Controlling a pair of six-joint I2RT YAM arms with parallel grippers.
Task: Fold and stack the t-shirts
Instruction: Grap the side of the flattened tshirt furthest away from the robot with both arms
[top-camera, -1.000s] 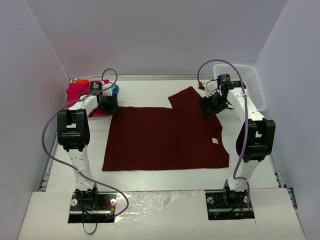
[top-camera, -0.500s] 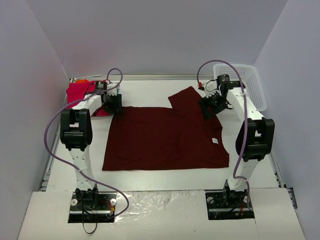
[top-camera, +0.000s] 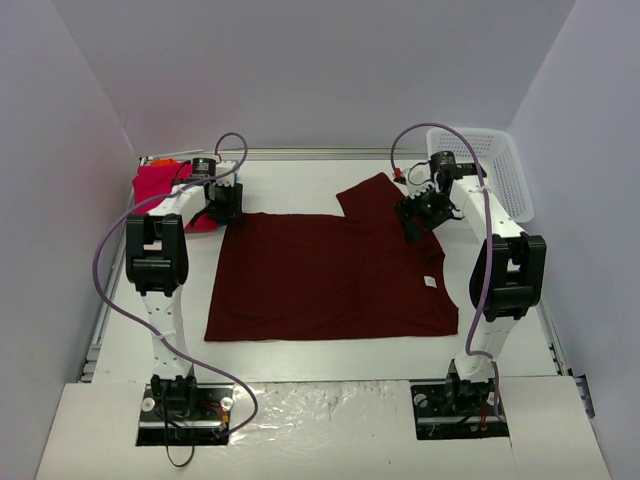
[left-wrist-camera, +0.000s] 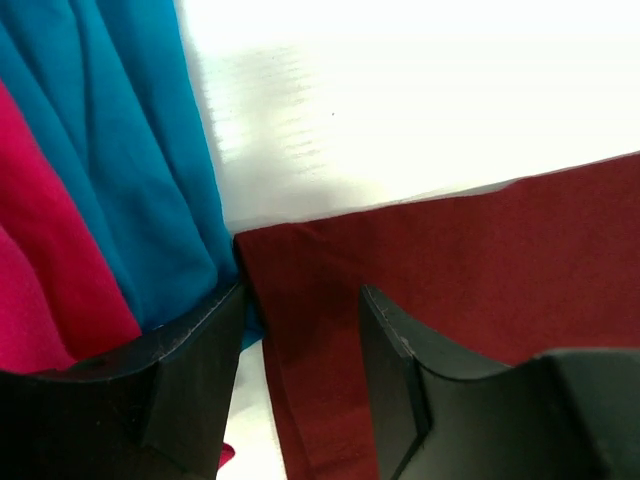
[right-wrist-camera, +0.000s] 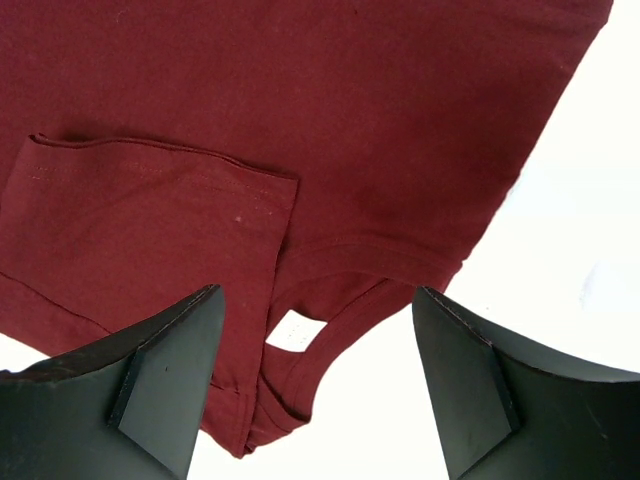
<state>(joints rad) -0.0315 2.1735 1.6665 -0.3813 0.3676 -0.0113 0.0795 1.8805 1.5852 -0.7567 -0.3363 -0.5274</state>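
Note:
A large dark maroon t-shirt (top-camera: 330, 275) lies spread flat on the table, one sleeve folded in at the far right. My left gripper (top-camera: 222, 205) is at its far left corner. In the left wrist view the left gripper (left-wrist-camera: 300, 345) is open, with the maroon corner (left-wrist-camera: 330, 300) between its fingers. A teal shirt (left-wrist-camera: 130, 150) and a pink shirt (left-wrist-camera: 40, 250) lie just left of it. My right gripper (top-camera: 415, 215) is open above the shirt's far right part. In the right wrist view the right gripper (right-wrist-camera: 315, 350) hangs over the collar and white neck label (right-wrist-camera: 295, 330).
A pile with the pink shirt (top-camera: 155, 185) and a bit of orange cloth (top-camera: 160, 162) sits at the far left corner. A white mesh basket (top-camera: 490, 170) stands at the far right. Purple cables loop over both arms.
My left gripper has moved right and a little away from the pile, onto the maroon shirt's corner, and now hides the teal shirt from above. My right gripper has shifted slightly left.

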